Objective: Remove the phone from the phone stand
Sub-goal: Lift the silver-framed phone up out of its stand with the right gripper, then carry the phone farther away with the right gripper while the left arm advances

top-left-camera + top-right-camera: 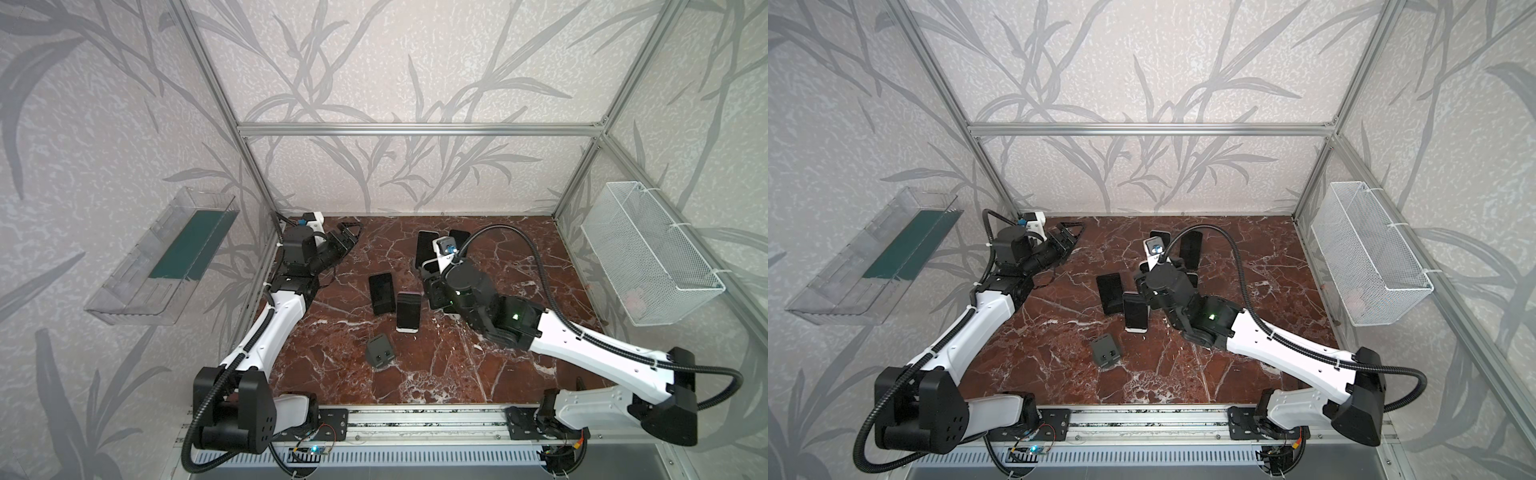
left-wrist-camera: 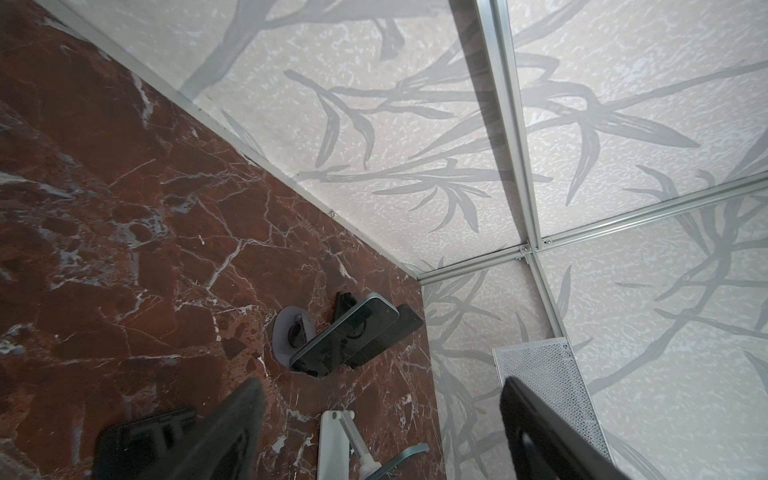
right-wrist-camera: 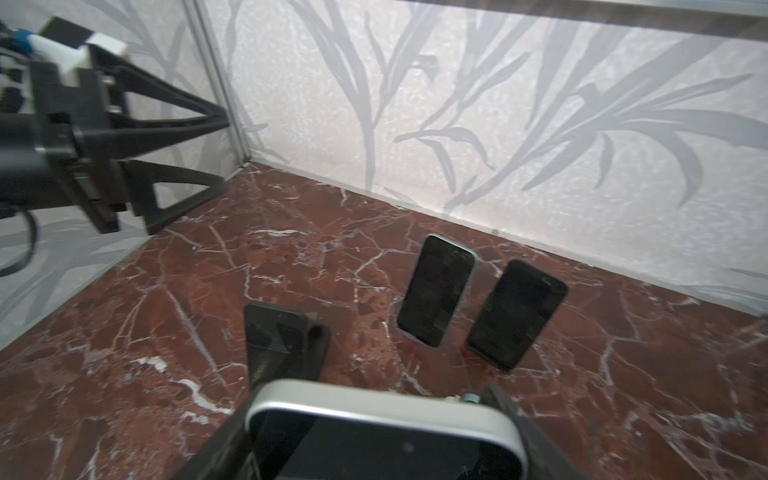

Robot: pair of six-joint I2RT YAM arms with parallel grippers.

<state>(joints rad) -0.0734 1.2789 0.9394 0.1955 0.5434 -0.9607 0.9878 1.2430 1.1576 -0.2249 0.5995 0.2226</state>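
Right gripper [image 3: 374, 419] clamping silver-rimmed phone [image 3: 386, 444] by side edges, holding it well above bench [image 1: 519, 257] near centre. Black phone [image 3: 282, 336] sitting just beyond phone; whether phone is touching any stand, cannot tell. Left gripper [image 1: 351, 236] hovering near back left corner, jaws apart, gripping nothing. Two other phones [image 3: 436, 291] leaning propped side by side near back wall. Spare stand [image 1: 380, 351] sitting bare toward front of bench.

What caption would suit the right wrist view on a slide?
Right gripper holds a silver-rimmed phone; two more phones stand propped near the back wall, left gripper open and empty.
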